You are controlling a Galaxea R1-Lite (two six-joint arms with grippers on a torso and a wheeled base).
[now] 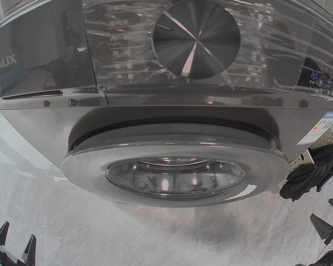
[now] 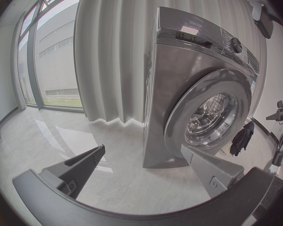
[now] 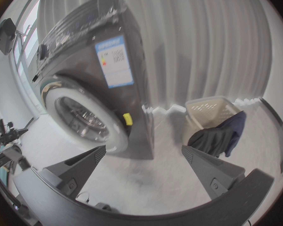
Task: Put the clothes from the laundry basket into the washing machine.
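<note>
Now | left hand (image 2: 142, 147), right hand (image 3: 143, 147) spread, empty | grey tiled floor (image 1: 137, 229) | curtain (image 2: 110, 63) behind washing machine (image 1: 174, 111)

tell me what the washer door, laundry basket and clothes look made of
Washer door: glossy grey ring, probably plastic, around a clear domed window, likely glass; both throw reflections. Laundry basket: pale rigid plastic, by its perforated walls. Clothes: dark soft fabric, matte, sagging in folds over the rim.

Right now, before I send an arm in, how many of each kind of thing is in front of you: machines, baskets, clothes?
washing machine: 1
laundry basket: 1
Clothes hanging over the basket's rim: 2 as far as I can tell, a black garment and a navy garment
Total: 4
</note>
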